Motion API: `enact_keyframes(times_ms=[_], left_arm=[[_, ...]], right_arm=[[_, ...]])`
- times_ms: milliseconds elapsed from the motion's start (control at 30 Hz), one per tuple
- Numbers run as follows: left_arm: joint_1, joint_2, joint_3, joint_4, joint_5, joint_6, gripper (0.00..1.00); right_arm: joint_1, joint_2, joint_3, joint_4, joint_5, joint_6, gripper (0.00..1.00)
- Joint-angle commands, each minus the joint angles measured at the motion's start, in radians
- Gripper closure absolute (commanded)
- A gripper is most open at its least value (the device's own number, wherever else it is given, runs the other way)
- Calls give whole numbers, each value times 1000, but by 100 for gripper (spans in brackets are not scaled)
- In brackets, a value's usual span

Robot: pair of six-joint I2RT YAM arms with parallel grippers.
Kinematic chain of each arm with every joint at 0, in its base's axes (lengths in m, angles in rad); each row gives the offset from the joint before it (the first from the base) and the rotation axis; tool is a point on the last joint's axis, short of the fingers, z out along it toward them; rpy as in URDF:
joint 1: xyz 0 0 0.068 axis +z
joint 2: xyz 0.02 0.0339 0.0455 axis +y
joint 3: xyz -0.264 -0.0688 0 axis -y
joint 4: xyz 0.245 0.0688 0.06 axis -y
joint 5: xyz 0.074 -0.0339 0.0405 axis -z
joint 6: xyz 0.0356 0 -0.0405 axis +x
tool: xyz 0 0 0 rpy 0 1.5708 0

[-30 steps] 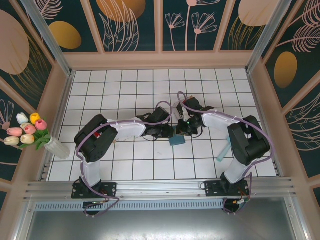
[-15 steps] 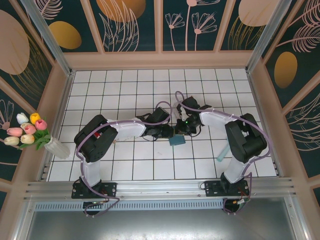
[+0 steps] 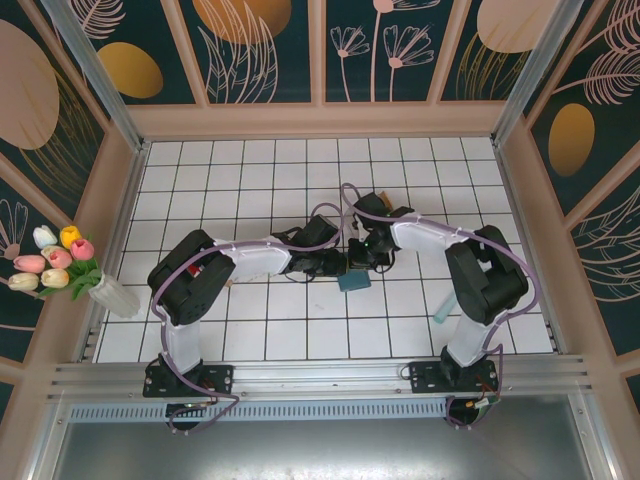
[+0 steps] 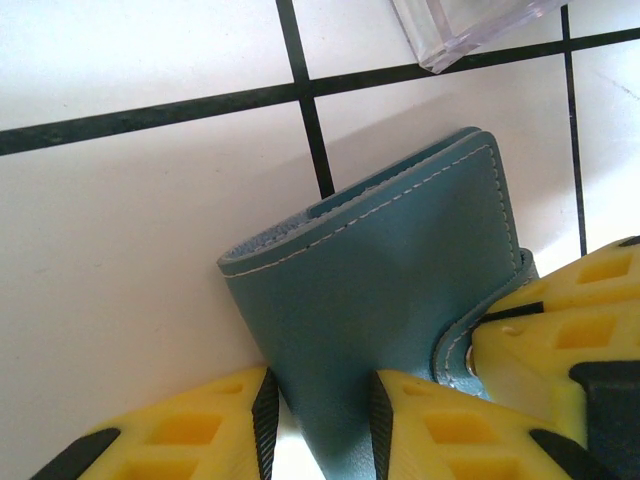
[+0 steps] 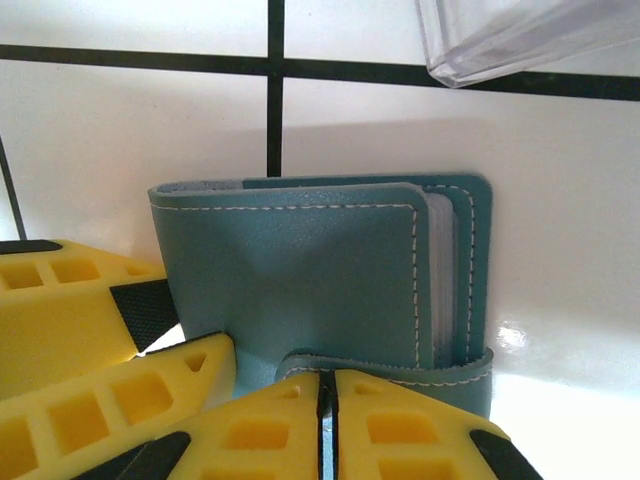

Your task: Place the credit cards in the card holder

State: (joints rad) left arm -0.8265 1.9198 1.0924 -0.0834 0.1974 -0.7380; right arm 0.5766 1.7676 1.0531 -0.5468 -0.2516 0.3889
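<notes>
My left gripper clamps the folded card holder, right gripper jaws together at its strap; can't tell if credit cards are loaded.

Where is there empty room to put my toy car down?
The back rows of tiles by the back wall are bare, and so are the front tiles between the left arm's base and the right arm's base. The middle is crowded: the left gripper and right gripper meet at the card holder. The flower vase takes the left edge.
</notes>
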Motion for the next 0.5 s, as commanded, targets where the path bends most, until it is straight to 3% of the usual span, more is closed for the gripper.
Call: enact_keyframes(times_ms=[0,467], left_arm=[[-5,29,-30,-3,-43,-10,67],[-6,11,-39,-10,-66,-2,67]], right_arm=[[51,137,-104,-88,134,20,90],[-61,-37,93,-19,-86,-4,84]])
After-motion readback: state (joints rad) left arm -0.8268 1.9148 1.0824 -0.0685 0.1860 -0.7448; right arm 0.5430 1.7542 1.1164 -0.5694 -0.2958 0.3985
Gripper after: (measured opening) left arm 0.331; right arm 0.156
